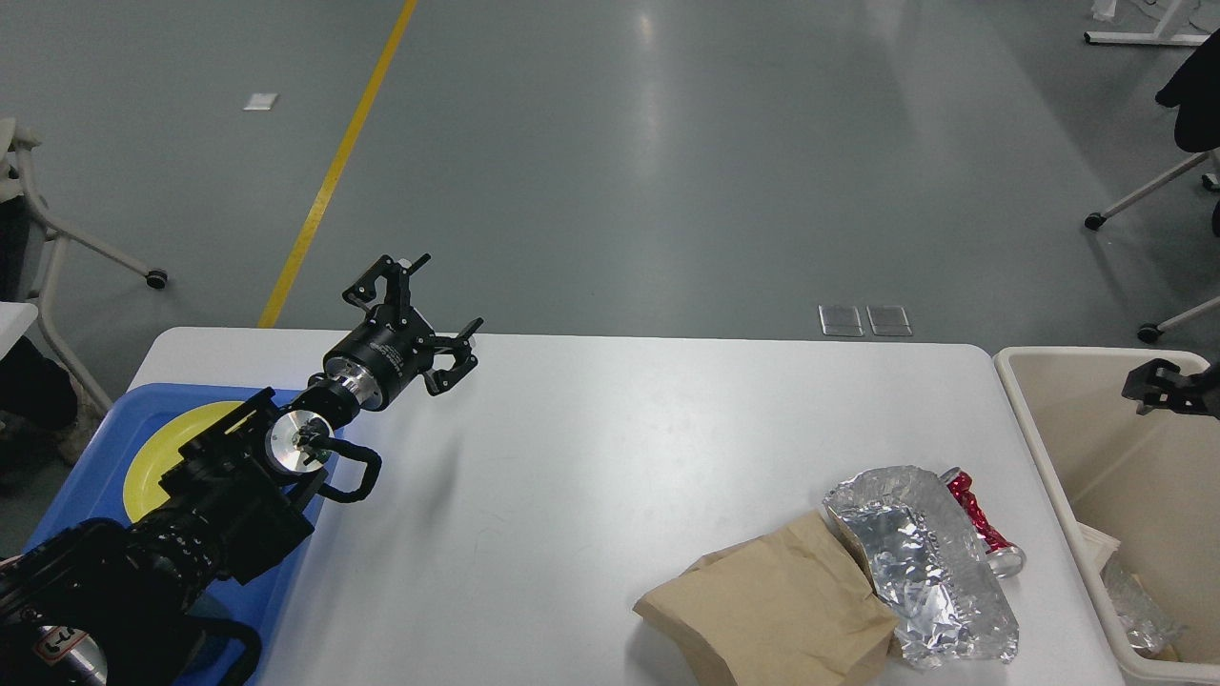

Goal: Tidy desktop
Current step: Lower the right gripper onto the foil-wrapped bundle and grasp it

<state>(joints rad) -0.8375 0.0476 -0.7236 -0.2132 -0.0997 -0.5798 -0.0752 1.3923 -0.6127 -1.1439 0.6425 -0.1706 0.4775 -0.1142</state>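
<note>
The beige plastic bin (1058, 448) stood at the right and held crumpled foil (1139, 615). The blue plastic tray (91, 457) held a round yellow plate (172, 453). The big smooth white desktop (591, 457) filled the middle, with a brown paper bag (772, 610), shiny foil bag (929, 553) and crushed red can (982, 524) near its right front corner. The left gripper (424, 305) was wide open and empty. I could not tell about the right gripper (1158, 386) over the bin.

White desktop (610, 457), blue tray (95, 457) under left arm, paper bag (772, 610), crumpled foil (925, 562), crushed can (982, 524) far right of left gripper (426, 300)
</note>
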